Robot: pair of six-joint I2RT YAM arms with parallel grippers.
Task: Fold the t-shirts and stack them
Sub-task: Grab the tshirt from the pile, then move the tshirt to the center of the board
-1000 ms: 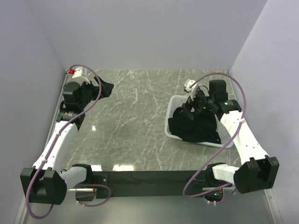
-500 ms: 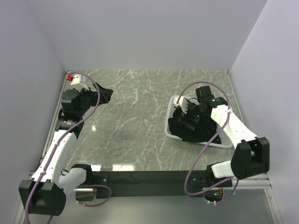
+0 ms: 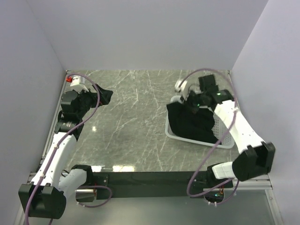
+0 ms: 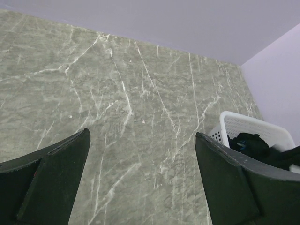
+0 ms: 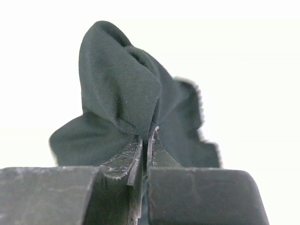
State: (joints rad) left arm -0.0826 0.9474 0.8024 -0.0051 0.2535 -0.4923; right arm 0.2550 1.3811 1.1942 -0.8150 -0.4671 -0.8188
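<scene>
A pile of black t-shirts (image 3: 190, 124) fills a white basket (image 3: 224, 140) on the right of the table. My right gripper (image 3: 191, 100) is above the basket's far edge, shut on a bunch of black t-shirt cloth that hangs down into the pile. In the right wrist view the cloth (image 5: 123, 84) puffs out above the pinched right gripper (image 5: 145, 137). My left gripper (image 3: 102, 96) hovers at the far left of the table, open and holding nothing. The left wrist view shows its fingers (image 4: 49, 185) wide apart over bare marble, with the basket (image 4: 243, 123) and the t-shirts (image 4: 251, 143) off to the right.
The grey marble table (image 3: 136, 122) lies between the two arms. Lavender walls close in the back and both sides. A black bar (image 3: 150, 178) runs along the near edge between the arm bases. A small red and white fitting (image 3: 72, 79) sits on the left arm's wrist.
My right gripper dropped into the basket, shut on a t-shirt and rose toward the basket's far edge, pulling the cloth up. The left arm has hardly moved and stays open.
</scene>
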